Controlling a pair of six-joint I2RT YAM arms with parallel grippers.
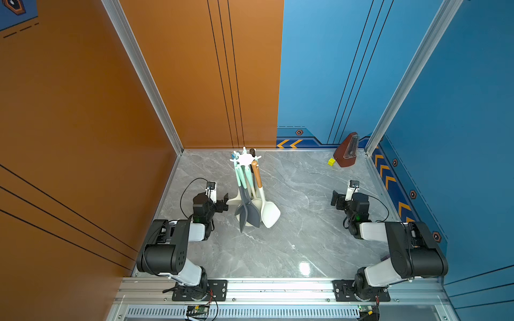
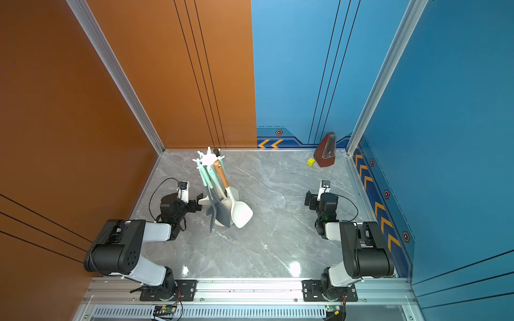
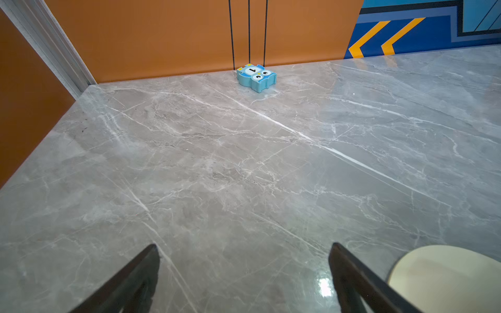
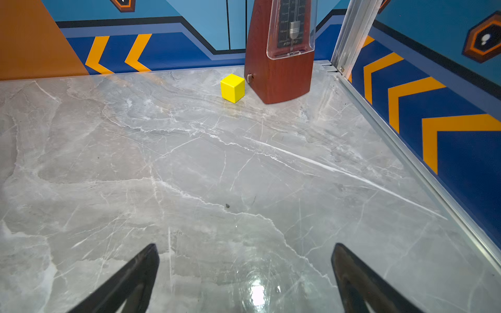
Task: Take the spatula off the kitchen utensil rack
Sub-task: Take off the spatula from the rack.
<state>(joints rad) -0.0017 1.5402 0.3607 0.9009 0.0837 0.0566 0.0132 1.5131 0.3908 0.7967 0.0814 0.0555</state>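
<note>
Spatula (image 1: 269, 212) (the cream one with the orange handle, I'm guessing) hangs on the kitchen utensil rack (image 1: 244, 159), nothing grabbed yet. Left fingers (image 3: 146, 260) are spread wide over bare table (image 3: 244, 162), with the rack base at their 3 o'clock. Right fingers (image 4: 349, 271) are spread too, way out at the table's 3 o'clock. Next move: reach in, pinch the handle, lift it off. The rack also holds mint-handled grey utensils (image 1: 251, 215).
</note>
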